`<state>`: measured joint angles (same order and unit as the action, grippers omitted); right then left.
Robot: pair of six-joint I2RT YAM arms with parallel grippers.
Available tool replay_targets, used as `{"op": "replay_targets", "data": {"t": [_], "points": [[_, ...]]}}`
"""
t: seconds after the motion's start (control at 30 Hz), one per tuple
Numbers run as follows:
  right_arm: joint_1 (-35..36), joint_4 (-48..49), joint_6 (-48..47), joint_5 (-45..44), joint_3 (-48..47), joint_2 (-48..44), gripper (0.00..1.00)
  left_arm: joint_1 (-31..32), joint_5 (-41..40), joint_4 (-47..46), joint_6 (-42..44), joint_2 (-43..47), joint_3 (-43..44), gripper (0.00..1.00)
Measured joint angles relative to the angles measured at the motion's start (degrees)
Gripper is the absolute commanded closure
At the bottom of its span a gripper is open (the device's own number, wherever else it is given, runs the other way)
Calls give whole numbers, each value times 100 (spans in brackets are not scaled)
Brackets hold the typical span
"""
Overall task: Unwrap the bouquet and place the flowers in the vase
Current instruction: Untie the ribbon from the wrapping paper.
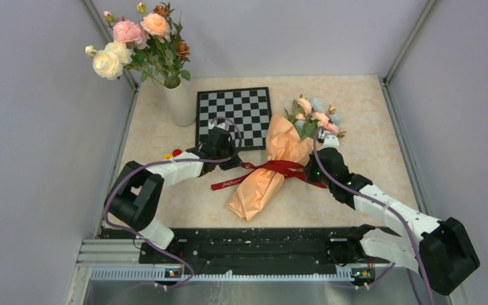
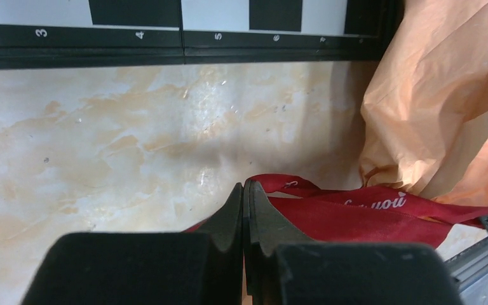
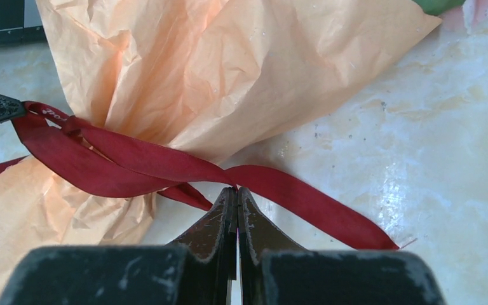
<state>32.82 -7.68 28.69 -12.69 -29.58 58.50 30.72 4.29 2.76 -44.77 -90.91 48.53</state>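
The left gripper has its jaws pressed together on the dark red ribbon; in its wrist view the band shows on both sides of the closed fingers. The right gripper is closed as well, with its tips at the point where two strands of the ribbon cross. It seems to pinch the band there, though the tips themselves hide the contact. The two grippers sit on opposite sides of the bundle, the left towards the chessboard and the right on the open side.

The marbled table carries everything. The chessboard lies flat at the back, its near right corner just beside the paper. The bouquet lies on its side in the middle of the table, a cone of crinkled peach paper with its narrow end towards the arm bases and its wide end towards the back right. The white vase stands upright just left of the chessboard, holding large cream, pink and peach roses. The flowers, small pale blue and peach blooms with green leaves, stick out of the bouquet's wide end. The ribbon is still tied round the paper's waist, one tail trailing left across the table.
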Motion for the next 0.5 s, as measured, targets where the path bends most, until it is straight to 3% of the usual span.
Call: {"op": "replay_targets", "data": {"t": [0.17,0.5], "points": [[0,92,109,190,59,81,100,0,59,249,236,-50,61,64],[0,227,201,422,175,197,100,177,57,592,756,223,328,31]]}}
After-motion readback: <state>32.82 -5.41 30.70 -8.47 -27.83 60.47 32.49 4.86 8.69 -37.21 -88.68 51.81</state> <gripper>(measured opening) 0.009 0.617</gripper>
